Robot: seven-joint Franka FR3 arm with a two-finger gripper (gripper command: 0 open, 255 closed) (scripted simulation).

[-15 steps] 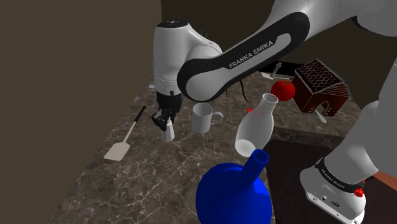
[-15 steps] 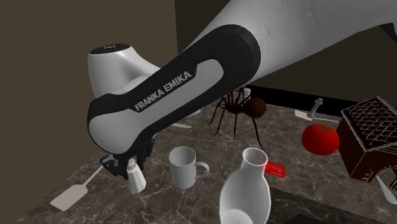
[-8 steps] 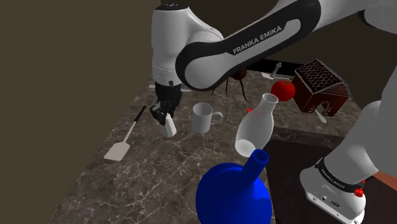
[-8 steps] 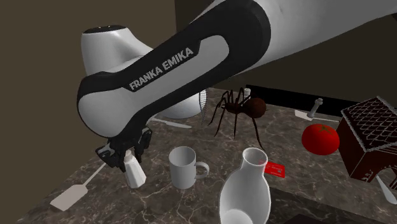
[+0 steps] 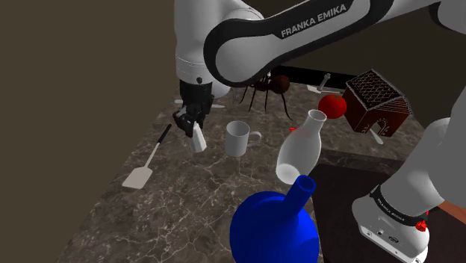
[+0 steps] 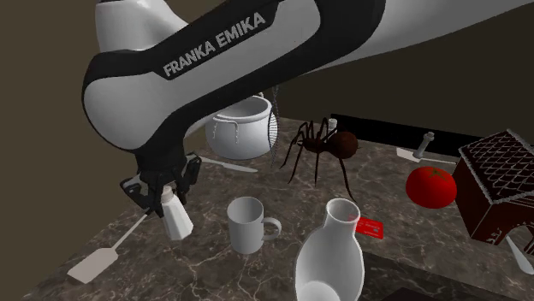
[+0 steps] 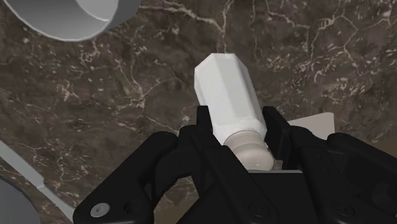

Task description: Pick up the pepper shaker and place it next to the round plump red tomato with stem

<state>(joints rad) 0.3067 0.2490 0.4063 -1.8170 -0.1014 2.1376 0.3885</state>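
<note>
Both exteriors obliquely above shared countertop

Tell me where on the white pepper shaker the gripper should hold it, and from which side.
Probably at the narrow top, coming from above, as it is held now. The pepper shaker has a faceted body that widens toward its base, under a rounded cap. The gripper is shut across opposite flat faces just below that cap, so the body hangs beneath the fingers, slightly tilted.

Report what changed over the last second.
The gripper rose, carrying the white pepper shaker up from the dark counter. Its fingers stayed shut on it. The mug, tomato and spatula did not move.
</note>
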